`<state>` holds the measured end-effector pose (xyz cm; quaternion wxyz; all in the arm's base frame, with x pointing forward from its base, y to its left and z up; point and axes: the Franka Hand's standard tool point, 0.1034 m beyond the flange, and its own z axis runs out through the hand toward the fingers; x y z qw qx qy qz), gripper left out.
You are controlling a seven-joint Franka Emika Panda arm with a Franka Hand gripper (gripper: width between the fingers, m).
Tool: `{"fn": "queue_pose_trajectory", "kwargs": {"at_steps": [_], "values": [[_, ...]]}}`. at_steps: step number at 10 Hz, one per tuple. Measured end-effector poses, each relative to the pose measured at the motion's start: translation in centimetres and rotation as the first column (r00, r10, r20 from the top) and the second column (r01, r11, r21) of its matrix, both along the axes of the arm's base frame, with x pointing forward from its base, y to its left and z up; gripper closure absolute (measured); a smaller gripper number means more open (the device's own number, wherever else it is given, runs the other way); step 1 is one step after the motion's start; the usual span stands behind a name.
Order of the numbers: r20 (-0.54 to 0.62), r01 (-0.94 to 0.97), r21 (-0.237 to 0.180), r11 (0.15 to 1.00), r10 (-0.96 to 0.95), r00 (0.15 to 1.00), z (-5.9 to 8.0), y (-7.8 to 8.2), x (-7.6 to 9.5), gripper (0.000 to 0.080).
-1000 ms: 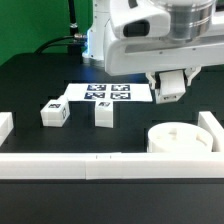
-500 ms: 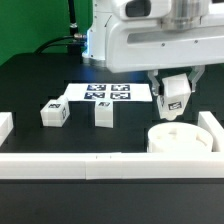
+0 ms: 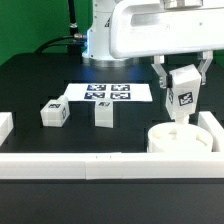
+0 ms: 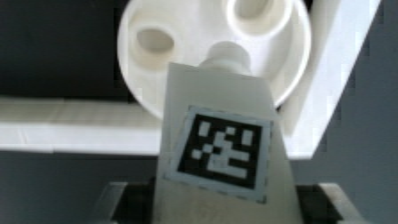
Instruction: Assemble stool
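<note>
Exterior view: the gripper clamped one leg upright, directly above the round seat at the exterior view's right; a second leg and a third leg lay beside the marker board. Wrist view: both fingers pressed the tagged leg, its tip over the seat.

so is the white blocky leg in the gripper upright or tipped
Upright: the white blocky leg hangs lengthwise from the gripper, lower end over the round white seat.
</note>
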<state>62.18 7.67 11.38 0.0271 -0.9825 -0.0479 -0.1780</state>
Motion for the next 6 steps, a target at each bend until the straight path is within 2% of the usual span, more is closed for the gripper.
{"fn": "queue_pose_trajectory", "kwargs": {"at_steps": [1,2,6], "values": [[0.012,-0.093,-0.036,0.995,0.094,0.996,-1.0,0.59,-0.43,0.0474],[0.011,-0.141,-0.053,0.989,0.141,0.99,-1.42,1.09,-0.31,0.0474],[0.007,-0.159,-0.058,0.986,0.16,0.987,-1.24,1.35,0.1,0.0474]]}}
